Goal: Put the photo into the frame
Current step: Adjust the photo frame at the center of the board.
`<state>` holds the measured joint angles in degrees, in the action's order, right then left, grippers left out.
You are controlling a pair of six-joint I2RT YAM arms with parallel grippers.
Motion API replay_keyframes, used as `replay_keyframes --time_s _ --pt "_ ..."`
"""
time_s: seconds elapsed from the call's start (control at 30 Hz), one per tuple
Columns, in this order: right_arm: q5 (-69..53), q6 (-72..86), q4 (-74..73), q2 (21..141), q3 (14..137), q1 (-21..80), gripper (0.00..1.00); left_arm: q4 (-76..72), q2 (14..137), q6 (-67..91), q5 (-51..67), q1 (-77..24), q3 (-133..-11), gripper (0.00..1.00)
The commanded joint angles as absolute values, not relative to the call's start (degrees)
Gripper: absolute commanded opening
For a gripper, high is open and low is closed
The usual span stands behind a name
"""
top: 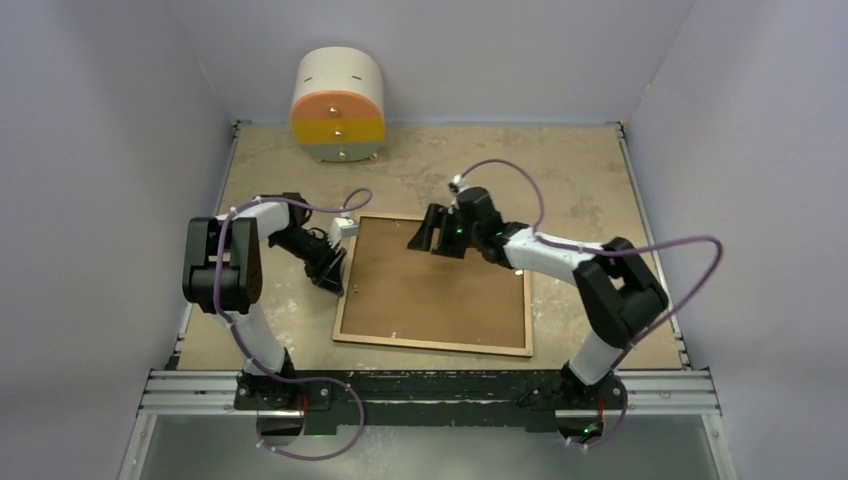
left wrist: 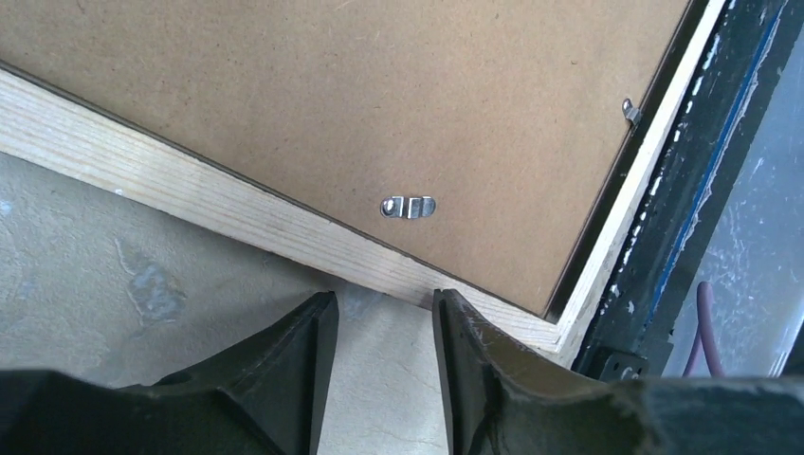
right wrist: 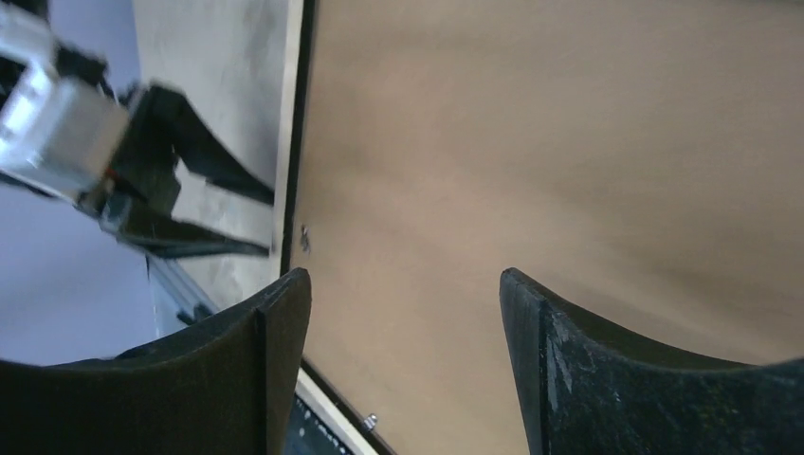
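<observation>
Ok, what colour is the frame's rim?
The rim of the frame is pale light-brown wood, grain visible; best seen in the left wrist view.

A robot lab cell: plain grey walls (top: 100, 150) box in a worn table (top: 560, 170), arms (top: 228, 262) bolted to an aluminium rail (top: 182, 392)

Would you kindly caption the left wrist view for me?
Left jaws open beside the face-down frame, near its metal tab.

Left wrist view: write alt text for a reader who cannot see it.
The frame lies back-up on the table, its pale wood edge around a brown backing board with a small metal tab. The left pincer, jaws apart and empty, points at that edge near a corner.
</observation>
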<state>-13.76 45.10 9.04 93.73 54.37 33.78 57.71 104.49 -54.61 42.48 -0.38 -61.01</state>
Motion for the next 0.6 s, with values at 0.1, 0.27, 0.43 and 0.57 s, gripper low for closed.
replay_keyframes --time_s 0.1,0.27,0.43,0.57 --pt "-20.5 50.9 19.5 104.6 61.6 43.7 0.70 54.8 106.9 -54.2 42.1 0.0 -61.0 0.38" --pt "-21.7 53.5 21.5 110.0 65.1 47.6 0.64 53.6 106.6 -54.2 41.3 0.0 -59.9 0.28" --pt "-22.4 54.9 22.0 113.7 67.7 49.8 0.59 53.3 106.2 -54.3 41.6 1.3 -59.3 0.23" --pt "-22.6 55.6 21.7 116.1 69.3 51.3 0.57 53.0 106.2 -54.6 41.7 1.4 -59.2 0.19"
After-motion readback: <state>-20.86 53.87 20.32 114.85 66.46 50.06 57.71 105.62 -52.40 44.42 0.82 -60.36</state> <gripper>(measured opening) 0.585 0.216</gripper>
